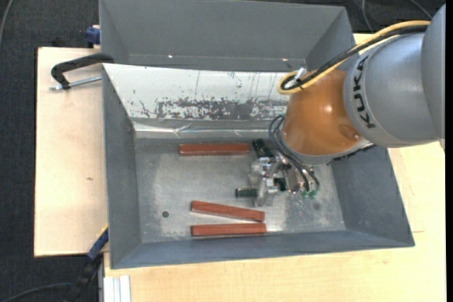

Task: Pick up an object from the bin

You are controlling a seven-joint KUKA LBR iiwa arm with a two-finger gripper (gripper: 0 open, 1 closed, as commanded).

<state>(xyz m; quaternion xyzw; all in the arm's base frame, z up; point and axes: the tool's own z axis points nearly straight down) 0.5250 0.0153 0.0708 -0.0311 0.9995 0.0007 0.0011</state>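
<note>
My gripper hangs low over the bin floor, right of the middle, its fingertips just above the bare metal. Nothing shows between them. A reddish-brown flat stick lies just below and left of the fingertips, tilted slightly. A second stick lies nearly level under it, near the front wall. A third stick rests along the foot of the back wall, up and left of the gripper.
A small dark dot marks the floor at the left. The orange wrist cover and cables hang above the gripper at the right, hiding part of the bin's right side.
</note>
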